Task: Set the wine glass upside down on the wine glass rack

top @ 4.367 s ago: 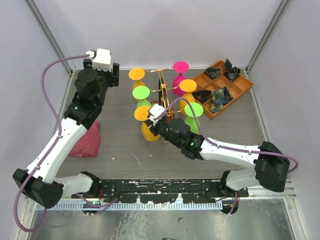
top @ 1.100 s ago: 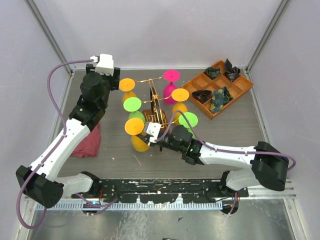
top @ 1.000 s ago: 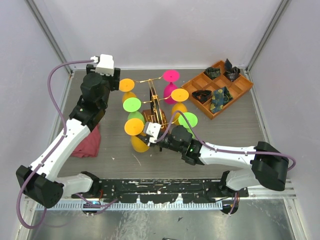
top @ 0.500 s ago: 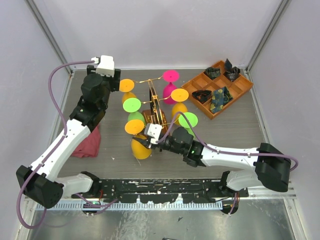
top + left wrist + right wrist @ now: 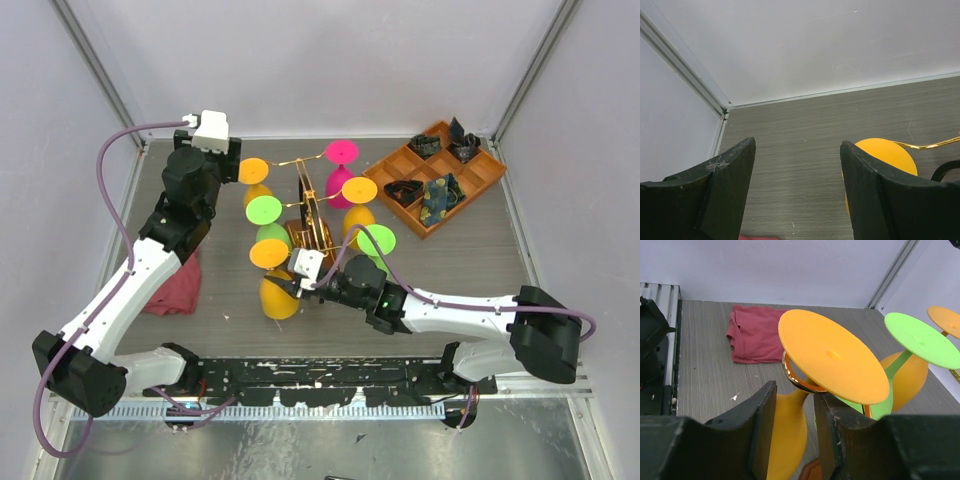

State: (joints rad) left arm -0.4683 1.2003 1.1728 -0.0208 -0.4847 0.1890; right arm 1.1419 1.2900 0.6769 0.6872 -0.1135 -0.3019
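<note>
- Orange plastic wine glass (image 5: 832, 355): upside down, flat foot on top and bowl hanging below. Its stem passes through a curled gold wire loop of the wine glass rack (image 5: 312, 215), which has a dark brown wooden bottle-shaped base and thin gold arms. It hangs on the near-left arm, closest to the robot.
- Right gripper (image 5: 795, 395): low beside the rack, jaws narrowly parted and straddling the orange glass where stem meets bowl. A sliver of gap shows at one finger; contact at the other cannot be told.
- Left gripper (image 5: 797, 150): at the far-left corner of the counter, jaws wide with nothing between them. An orange glass foot on a gold wire shows just past one finger.
- Other inverted glasses hang on the rack: green plastic glass (image 5: 922, 340) just beside the orange one, pink plastic glass (image 5: 341, 152) on the far side, plus more orange and green.
- Crumpled red cloth (image 5: 757, 335): on the grey wood-grain counter (image 5: 450, 260), left of the rack.
- Orange compartment tray (image 5: 480, 172): far right, holding dark items, well apart from the rack.
</note>
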